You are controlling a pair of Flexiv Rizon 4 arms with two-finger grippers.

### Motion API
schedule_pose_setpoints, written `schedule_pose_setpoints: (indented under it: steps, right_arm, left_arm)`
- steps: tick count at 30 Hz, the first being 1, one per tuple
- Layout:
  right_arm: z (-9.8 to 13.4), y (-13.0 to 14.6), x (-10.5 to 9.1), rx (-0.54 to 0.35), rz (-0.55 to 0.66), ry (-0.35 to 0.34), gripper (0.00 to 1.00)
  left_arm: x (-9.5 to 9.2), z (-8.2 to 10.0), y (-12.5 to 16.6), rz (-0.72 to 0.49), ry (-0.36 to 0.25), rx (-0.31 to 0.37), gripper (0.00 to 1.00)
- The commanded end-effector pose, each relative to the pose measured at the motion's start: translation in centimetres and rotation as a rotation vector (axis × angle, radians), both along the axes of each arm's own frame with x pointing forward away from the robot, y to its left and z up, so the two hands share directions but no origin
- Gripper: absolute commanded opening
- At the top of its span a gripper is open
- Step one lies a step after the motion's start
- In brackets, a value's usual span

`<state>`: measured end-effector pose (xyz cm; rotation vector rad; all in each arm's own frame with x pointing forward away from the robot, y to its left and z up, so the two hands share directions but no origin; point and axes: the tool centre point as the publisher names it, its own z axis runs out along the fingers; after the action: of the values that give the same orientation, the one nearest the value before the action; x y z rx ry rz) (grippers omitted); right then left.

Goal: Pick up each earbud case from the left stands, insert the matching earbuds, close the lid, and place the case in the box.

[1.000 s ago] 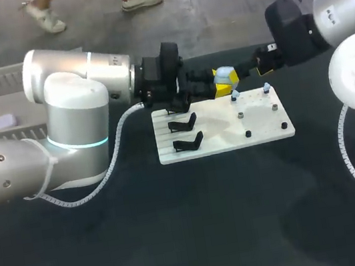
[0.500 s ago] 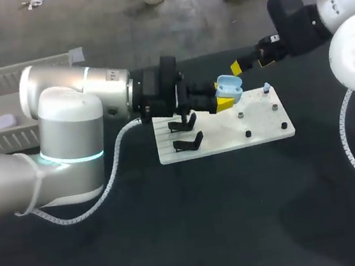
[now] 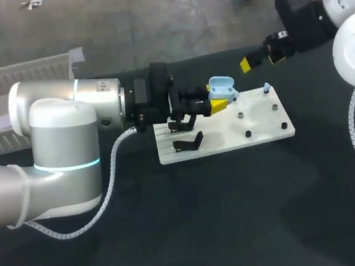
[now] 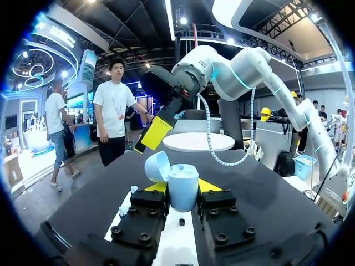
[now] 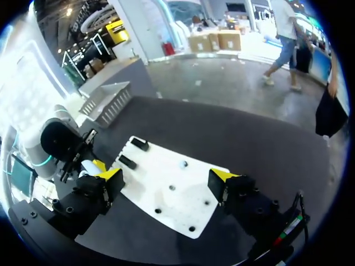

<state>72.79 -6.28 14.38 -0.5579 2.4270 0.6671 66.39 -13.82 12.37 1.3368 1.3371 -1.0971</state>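
Left jaws gripping rounded pale-blue earbud case point(image 4: 183, 187), hinged lid point(image 4: 157, 166) open

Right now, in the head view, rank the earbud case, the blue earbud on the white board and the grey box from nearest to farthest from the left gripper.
1. The earbud case: held between the fingers of the left gripper, lid open.
2. The blue earbud: at the far right corner of the white board.
3. The grey box: at the table's far left, beyond the left arm.
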Motion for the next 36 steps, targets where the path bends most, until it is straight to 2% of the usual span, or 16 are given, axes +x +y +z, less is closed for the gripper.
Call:
schedule_pose_setpoints:
  steps: [1,6,11,18,21,27,30,36]
  right_arm:
    - [0.3,-1.2,-0.9,-0.005,-0.028,-0.015,1.00]
    - [0.6,-2.2,-1.2,-0.001,-0.036,-0.020,1.00]
    - [0.5,-2.6,-1.3,-0.008,-0.046,-0.015,1.00]
    - [0.4,-2.9,-1.2,-0.009,-0.060,-0.015,1.00]
    - [0.2,-3.0,-1.1,-0.012,-0.060,-0.008,1.00]
    - [0.0,-3.5,-0.7,-0.035,-0.063,0.004,1.00]
    - [-0.1,-3.8,-0.6,-0.045,-0.064,0.009,1.00]
    - [-0.1,-4.0,-0.6,-0.063,-0.072,0.017,1.00]
  left_arm:
    - [-0.1,0.1,0.0,0.011,-0.004,0.008,0.00]
    - [0.1,0.0,0.4,0.016,0.002,0.021,0.00]
    - [0.1,-0.5,0.6,0.007,0.041,0.004,0.00]
    - [-0.3,-0.1,0.3,0.016,0.041,0.018,0.00]
    - [0.5,0.1,0.1,0.023,0.045,0.022,0.00]
    - [1.0,0.3,-0.5,0.002,0.040,-0.001,0.00]
    - [2.2,-0.1,-0.1,-0.003,0.032,-0.007,0.00]
    - [3.3,-0.4,0.7,-0.003,0.034,-0.080,0.00]
